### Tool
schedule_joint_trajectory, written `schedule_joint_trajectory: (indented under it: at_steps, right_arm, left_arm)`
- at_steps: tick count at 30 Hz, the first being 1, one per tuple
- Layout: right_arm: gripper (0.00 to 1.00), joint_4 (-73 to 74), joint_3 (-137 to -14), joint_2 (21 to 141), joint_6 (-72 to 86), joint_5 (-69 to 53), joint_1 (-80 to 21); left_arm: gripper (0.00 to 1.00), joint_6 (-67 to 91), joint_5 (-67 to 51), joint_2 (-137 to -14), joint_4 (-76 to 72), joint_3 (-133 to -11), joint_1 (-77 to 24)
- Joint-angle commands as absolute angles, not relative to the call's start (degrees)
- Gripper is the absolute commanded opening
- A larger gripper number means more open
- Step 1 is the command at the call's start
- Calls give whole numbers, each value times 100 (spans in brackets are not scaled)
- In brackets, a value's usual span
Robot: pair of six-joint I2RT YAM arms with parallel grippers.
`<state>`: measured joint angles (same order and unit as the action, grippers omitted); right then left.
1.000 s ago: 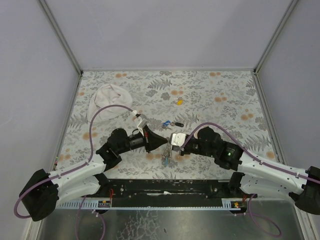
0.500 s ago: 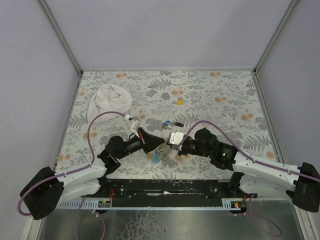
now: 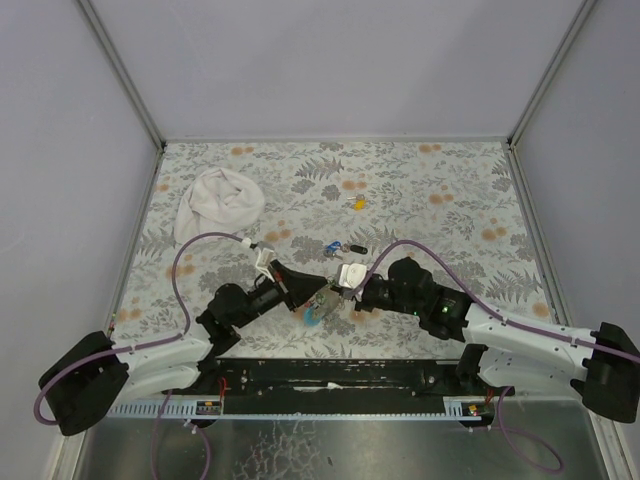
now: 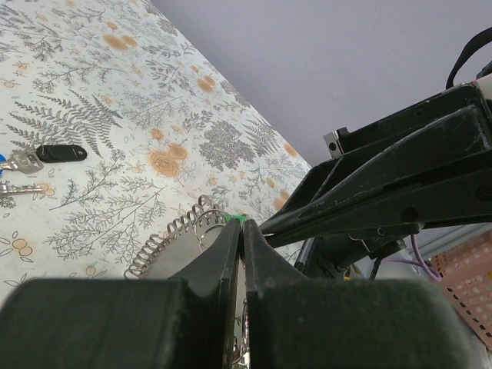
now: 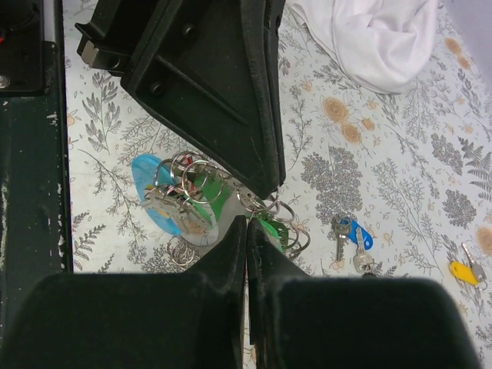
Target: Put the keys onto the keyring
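1. At the keyring (image 5: 173,204), the left gripper (image 4: 242,224) and right gripper (image 5: 246,223) meet, both with jaws pressed together; the left one holds it above the table; what the right one pinches cannot be told.
2. Among its rings sits the green key (image 5: 206,187), apparently attached.
3. Beyond the keyring, the blue key (image 5: 355,231), black key (image 4: 61,154) and yellow key (image 5: 461,271) lie loose: three likely remain.

No legible text, brand, number or sign in any view. On the blue key (image 5: 355,232), yellow key (image 5: 461,271) and black key (image 4: 61,153), any marking is too small to read. Same for the keyring (image 5: 165,201).
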<state>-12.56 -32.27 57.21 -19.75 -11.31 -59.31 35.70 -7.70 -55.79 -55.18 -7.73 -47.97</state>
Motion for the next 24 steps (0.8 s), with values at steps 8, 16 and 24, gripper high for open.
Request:
schedule_joint_trajectory:
  at_steps: [8, 16, 24]
  right_arm:
    - [0, -65, -3993, 5405, -2787, -532, -6012]
    - [0, 337, -4350, 5541, -3155, -636, -6012]
    - [0, 456, -4442, 5556, -3223, -651, -6012]
  left_arm:
    - [23, 2961, -448, -5054, -5228, -1155, -4764]
    - [40, 2097, -1373, -4738, -3657, -1750, -4640]
    - [39, 1675, -2730, -5151, -3076, -2169, -4304]
